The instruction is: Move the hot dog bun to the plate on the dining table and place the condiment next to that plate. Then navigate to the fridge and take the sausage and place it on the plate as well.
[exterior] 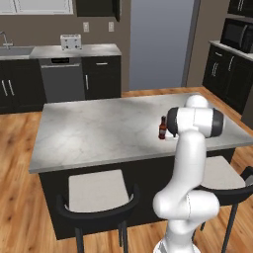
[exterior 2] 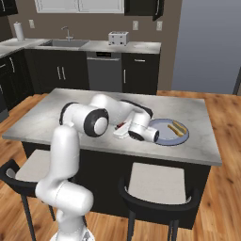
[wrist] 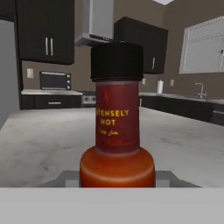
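Observation:
The condiment [wrist: 117, 127], a dark red bottle with a black cap, stands upright on the dining table [exterior: 99, 133] near its front right. My gripper [wrist: 117, 179] is shut on its lower body, with a finger on each side. From the right base view, my gripper [exterior 2: 121, 132] lies low on the marble with a bit of the red condiment [exterior 2: 123, 125] showing. Just right of it sits the pale blue-grey plate [exterior 2: 164, 137], and the yellow-tan hot dog bun [exterior 2: 179, 128] lies on it. The condiment [exterior: 162, 128] shows beside my arm in the left base view. The fridge and the sausage are out of view.
Two black stools with pale seats [exterior: 96, 190] [exterior 2: 155, 183] stand under the table's near edge. The wall counter behind holds a toaster [exterior: 70, 41] and a sink [exterior 2: 66, 42], above a dishwasher [exterior: 62, 79]. A microwave [exterior: 238, 33] sits at the far right.

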